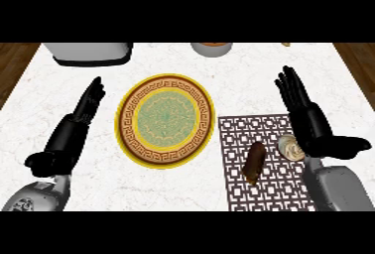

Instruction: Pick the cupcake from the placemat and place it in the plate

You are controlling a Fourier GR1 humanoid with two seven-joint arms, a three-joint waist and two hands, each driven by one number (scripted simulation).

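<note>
Cupcake (290, 147), pale cream with swirled top, sat upright near right edge of brown lattice placemat (242, 130). Plate (165, 120), yellow rim, brown key-pattern band, green centre, lay just left of placemat.

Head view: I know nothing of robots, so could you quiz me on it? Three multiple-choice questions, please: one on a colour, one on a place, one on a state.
1. The outermost rim of the plate is:
A yellow
B blue
C white

2. The cupcake lies:
A on the plate
B on the placemat
C inside a drawer

3. The left robot hand and the right robot hand are:
A both open, holding nothing
B both shut on the cupcake
C both pressed flat on the plate

Answers:
1 A, a yellow band runs around the brown patterned ring.
2 B, it sits at the placemat's right side, beside the right robot hand.
3 A, the fingers of each are straight and hold nothing.
</note>
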